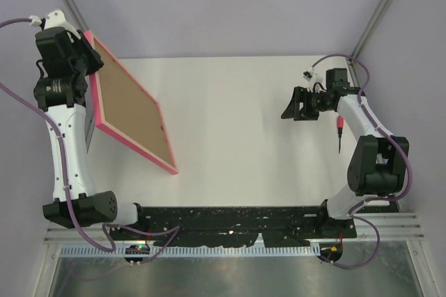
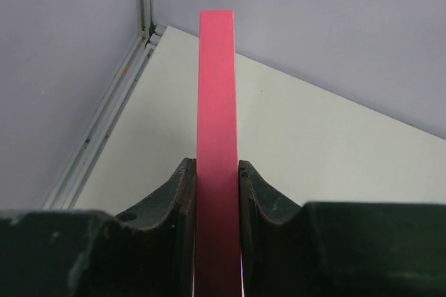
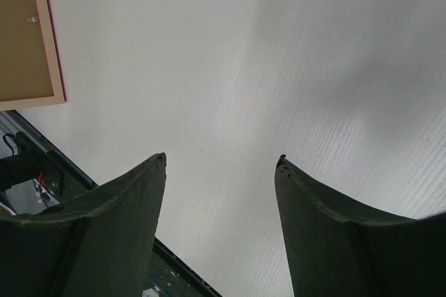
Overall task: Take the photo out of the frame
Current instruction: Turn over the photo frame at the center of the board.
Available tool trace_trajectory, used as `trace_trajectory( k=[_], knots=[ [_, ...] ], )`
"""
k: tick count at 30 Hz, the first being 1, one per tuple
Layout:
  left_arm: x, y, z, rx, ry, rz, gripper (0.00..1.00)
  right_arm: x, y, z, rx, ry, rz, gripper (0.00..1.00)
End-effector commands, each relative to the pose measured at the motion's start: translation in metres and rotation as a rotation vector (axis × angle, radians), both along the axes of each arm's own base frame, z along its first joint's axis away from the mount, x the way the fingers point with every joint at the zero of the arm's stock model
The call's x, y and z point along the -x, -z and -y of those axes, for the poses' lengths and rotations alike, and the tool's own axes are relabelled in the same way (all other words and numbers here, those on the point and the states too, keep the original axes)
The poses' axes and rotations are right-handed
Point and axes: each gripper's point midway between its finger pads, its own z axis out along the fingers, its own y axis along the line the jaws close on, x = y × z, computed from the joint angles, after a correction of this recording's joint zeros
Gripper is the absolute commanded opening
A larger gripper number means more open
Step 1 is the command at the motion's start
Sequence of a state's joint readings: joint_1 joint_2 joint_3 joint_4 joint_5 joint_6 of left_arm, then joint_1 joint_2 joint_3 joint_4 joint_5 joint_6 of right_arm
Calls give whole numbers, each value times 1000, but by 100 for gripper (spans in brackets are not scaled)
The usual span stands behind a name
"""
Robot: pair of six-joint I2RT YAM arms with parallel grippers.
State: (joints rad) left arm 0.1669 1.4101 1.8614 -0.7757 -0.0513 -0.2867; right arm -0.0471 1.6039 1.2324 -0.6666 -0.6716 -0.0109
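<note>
On the left, the left pincer [image 2: 217,171] is pinching the thin edge of the pink frame [image 1: 132,146]. It holds the frame up in the air, tilted, above the left side of the white tabletop [image 1: 244,136]. The 2 fingers press on the 2 flat sides of the rim.

The brown backing board [image 1: 129,105] faces up toward me. I cannot see the photo at all. I think it sits under that board, on the side turned away.

The frame looks light and stiff, like thin wood or plastic. Its smooth pink rim could slip if the hold is weak. The photo will likely be thin and bendy, easy to crease or smudge, so it is best taken by its edge.

In the right wrist view, 2 tiny marks [image 3: 31,19] show on the board near the rim. They may be little clips that keep the board in, but they are too small to be sure.

On the right, the right pincer [image 3: 221,164] is spread wide and holds nothing. It hangs over the bare tabletop, well apart from the frame. I think it should reach for the board's edge or the clips first.
</note>
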Motion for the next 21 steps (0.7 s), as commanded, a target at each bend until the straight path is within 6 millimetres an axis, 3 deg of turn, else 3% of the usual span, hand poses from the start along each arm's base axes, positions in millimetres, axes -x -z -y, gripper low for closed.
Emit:
trace_trajectory(
  k=[1,10,13,16,21],
  knots=[
    [4,62,10,22,95,-148,0,-8,-11,-6,-36,-18,27,69],
    [13,128,43,184,220,-200,0,8,-28,-34,-223,-174,73,73],
    [7,137,50,237,245,-159,0,9,-27,-37,-239,-208,104,74],
    [0,144,56,284,265,-113,0,3,-14,-34,-211,-190,82,74],
    [-16,163,67,384,300,-66,0,-6,32,-23,-134,-133,-31,74]
  ],
)
